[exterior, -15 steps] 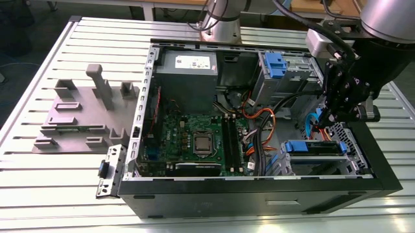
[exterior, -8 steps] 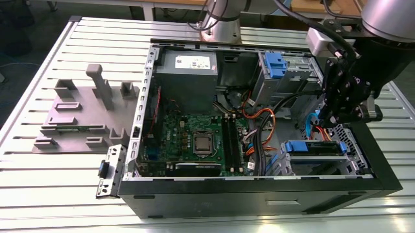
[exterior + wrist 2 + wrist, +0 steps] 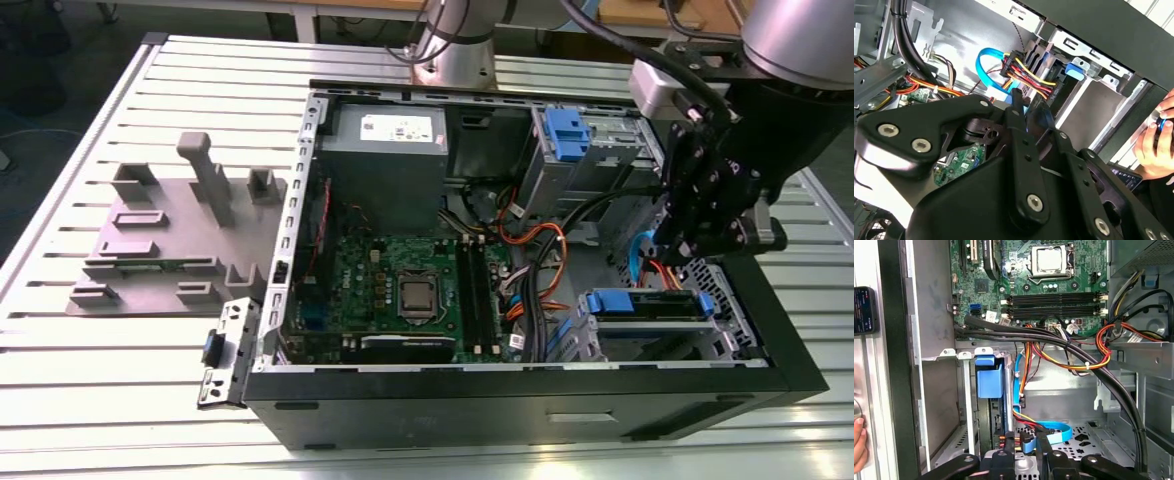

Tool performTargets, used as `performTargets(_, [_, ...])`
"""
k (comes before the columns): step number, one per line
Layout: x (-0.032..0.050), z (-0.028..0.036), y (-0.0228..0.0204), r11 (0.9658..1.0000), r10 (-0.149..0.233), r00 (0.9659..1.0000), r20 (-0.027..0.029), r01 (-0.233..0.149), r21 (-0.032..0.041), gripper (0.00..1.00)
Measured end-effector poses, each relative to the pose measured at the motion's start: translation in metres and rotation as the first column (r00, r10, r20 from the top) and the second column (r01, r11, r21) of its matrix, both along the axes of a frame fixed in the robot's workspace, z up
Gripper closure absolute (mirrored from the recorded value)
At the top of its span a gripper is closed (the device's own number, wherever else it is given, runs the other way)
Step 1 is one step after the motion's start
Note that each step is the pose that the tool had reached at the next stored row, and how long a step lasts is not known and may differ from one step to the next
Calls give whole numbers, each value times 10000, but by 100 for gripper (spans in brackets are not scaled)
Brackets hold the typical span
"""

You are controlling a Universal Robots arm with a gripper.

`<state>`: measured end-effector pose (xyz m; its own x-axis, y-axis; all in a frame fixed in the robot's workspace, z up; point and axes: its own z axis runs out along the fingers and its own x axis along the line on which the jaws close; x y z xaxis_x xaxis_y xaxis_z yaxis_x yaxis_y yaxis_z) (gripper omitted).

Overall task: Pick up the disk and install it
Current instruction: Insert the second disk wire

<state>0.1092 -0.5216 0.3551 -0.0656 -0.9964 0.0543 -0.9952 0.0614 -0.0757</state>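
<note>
The gripper is partly open; its tips are among the cables. The disk sits in its bay inside the open computer case, mostly tucked away.

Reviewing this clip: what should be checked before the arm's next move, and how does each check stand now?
1. Case open, inside reachable: ok.
2. Disk lying in the lower bay at the exterior view's right: ok; whether it is fully seated: cannot tell.
3. Pincer inside the case, above the disk's bay: ok.
4. Path free of wiring: not ok. The blue cable and the red-yellow wire bundle run right by the pincer.
5. People away from the work area: not ok. A hand is beside the case.
</note>
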Motion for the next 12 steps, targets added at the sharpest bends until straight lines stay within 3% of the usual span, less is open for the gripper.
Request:
performTargets(3, [5,-2,0,10000,0,10000,-6,0,2,71])
performTargets(5, [9,-2,0,10000,-1,10000,-10,1,2,83])
performTargets(12, [10,-3,-16,10000,-1,10000,-11,1,36,84])
